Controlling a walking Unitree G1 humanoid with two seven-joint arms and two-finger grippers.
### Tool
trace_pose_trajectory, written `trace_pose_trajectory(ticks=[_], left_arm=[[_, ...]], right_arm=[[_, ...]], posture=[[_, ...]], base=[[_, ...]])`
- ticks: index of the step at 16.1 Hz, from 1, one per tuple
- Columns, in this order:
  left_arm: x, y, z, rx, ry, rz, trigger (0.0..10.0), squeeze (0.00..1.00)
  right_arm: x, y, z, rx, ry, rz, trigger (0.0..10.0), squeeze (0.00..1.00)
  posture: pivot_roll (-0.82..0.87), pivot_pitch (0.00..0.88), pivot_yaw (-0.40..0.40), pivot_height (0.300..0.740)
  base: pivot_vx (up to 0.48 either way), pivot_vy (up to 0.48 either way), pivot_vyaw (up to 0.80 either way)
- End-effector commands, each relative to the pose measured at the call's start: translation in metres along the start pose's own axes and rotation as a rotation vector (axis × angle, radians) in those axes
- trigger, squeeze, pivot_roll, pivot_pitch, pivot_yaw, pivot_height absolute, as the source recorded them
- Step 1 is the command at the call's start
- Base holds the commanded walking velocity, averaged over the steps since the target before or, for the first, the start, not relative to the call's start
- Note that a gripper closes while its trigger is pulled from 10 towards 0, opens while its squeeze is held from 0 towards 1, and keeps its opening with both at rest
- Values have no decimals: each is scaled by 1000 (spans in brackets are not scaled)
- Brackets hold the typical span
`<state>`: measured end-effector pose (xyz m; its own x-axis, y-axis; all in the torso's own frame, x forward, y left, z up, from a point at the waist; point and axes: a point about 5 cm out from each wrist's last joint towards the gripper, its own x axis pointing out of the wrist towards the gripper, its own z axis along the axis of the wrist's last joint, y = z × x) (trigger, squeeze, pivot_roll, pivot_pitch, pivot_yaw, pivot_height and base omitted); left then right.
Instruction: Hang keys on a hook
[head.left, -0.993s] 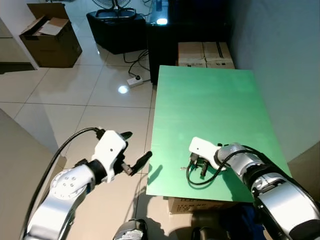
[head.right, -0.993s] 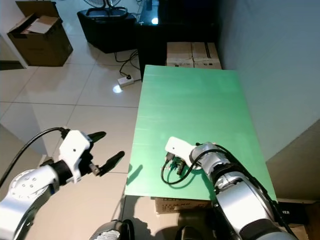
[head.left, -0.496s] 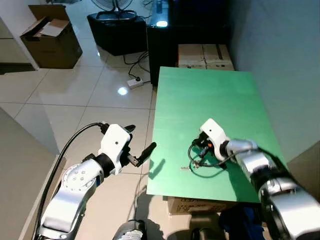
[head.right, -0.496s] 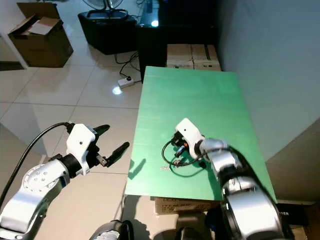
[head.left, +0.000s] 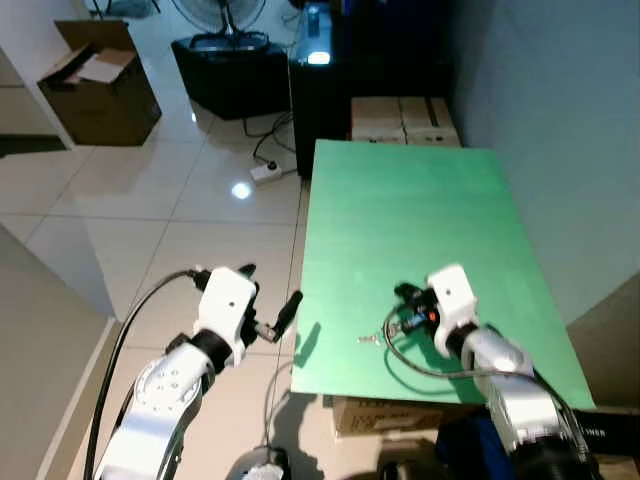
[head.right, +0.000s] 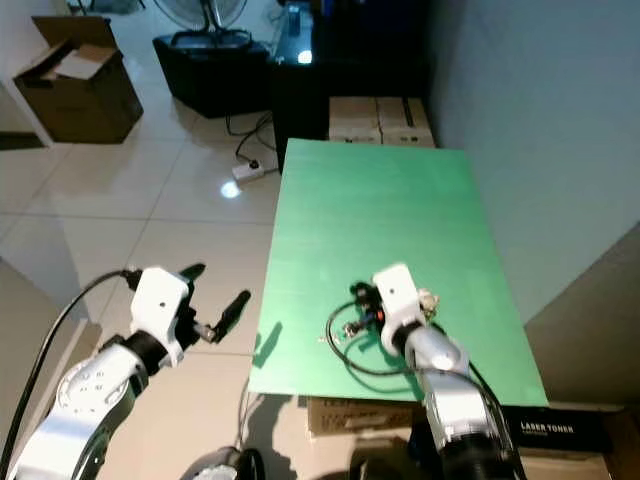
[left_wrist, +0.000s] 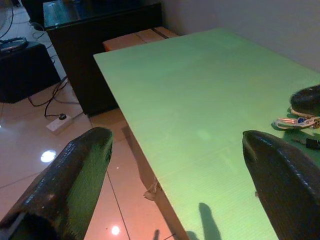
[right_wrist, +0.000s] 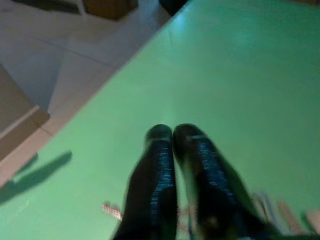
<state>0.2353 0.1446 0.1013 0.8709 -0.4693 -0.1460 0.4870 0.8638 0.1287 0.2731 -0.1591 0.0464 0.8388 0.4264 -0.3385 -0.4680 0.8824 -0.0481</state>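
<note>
stage: early, pickup | keys (head.left: 385, 333) at near end of green table (head.left: 420, 200), under right gripper (head.left: 405, 296) | R fingers pinched together, grip on keys unclear | left gripper (head.left: 272, 300) fingers spread, off table's left edge | hook: none seen, hanging not done

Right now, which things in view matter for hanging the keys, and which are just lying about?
For the job: keys on green table; right gripper, fingers shut, over them; left gripper open beside the table.

Lying about: cardboard boxes, open box, power strip, fan.
</note>
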Motion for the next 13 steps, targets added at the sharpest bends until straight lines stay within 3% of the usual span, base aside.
trace_pose_trajectory(ticks=[1, 4, 9, 11, 12, 13], left_arm=[[1, 2, 1, 10, -6, 2, 10000, 0], [3, 1, -3, 28, 11, -13, 10000, 0], [-10, 1, -20, -25, 47, 52, 10000, 0], [-7, 1, -14, 10, 8, 76, 10000, 0], [-4, 0, -8, 14, -15, 59, 10000, 0], [-3, -1, -6, 6, -20, 35, 10000, 0]], right_arm=[[-7, 2, -5, 12, 39, -27, 10000, 1000], [-16, 4, -14, 52, 81, -56, 10000, 1000], [-44, 21, -32, 106, 185, -161, 10000, 1000], [-58, 31, -13, 98, 62, -219, 10000, 1000], [-60, 28, -8, 94, 41, -251, 10000, 749], [-61, 26, -5, 84, 23, -269, 10000, 290]], posture=[[-88, 58, 60, 740], [-100, 62, 59, 740], [-117, 56, 46, 740], [-133, 33, 36, 740], [-134, 31, 34, 740], [-135, 28, 35, 740]], base=[[0, 0, 0], [0, 0, 0], [0, 0, 0], [0, 0, 0], [0, 0, 0], [0, 0, 0]])
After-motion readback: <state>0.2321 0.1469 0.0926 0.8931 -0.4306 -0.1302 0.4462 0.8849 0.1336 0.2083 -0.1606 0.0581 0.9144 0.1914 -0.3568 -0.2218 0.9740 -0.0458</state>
